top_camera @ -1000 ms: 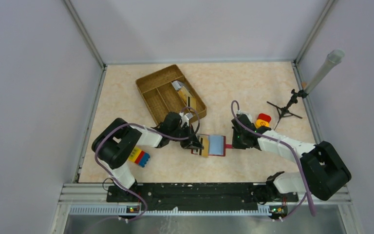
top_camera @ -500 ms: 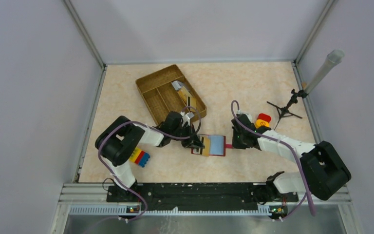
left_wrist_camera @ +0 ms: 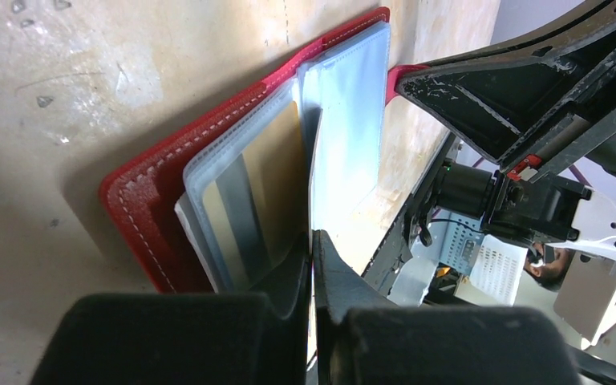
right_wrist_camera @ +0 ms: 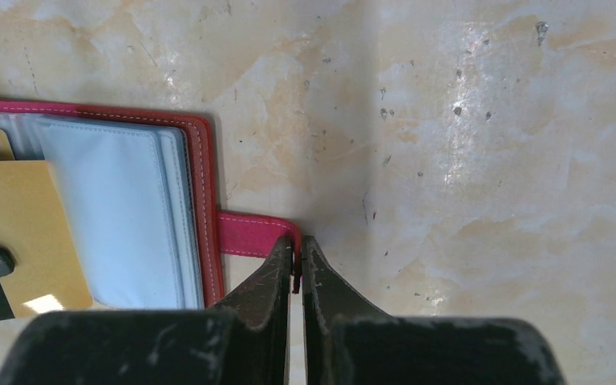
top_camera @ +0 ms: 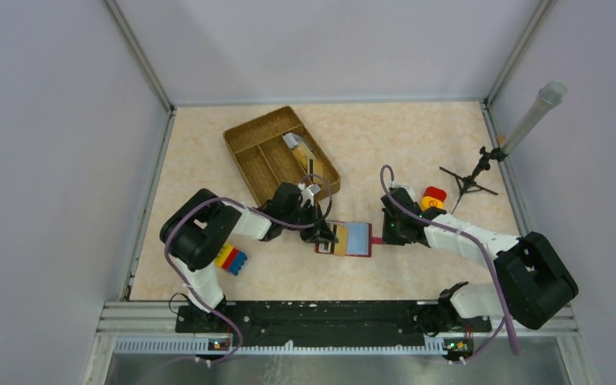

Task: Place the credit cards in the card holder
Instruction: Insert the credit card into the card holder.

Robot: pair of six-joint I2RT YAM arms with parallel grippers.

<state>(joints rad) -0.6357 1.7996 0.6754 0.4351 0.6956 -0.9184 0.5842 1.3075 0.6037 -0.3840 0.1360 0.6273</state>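
Observation:
The red card holder lies open on the table, its clear sleeves up; it also shows in the left wrist view and the right wrist view. My left gripper is shut on the near edge of a tan-yellow card that is tilted over the holder's middle, its free edge at the sleeve on the right half. My right gripper is shut on the holder's red strap. More cards lie in the tray.
A woven tray stands behind the left arm. A yellow-red-blue toy block lies by the left arm's elbow. A red and yellow object and a small tripod with a long tube stand at the right.
The left arm has shifted slightly to the right, with its gripper still at the holder's left half. The right arm and the holder have not visibly moved.

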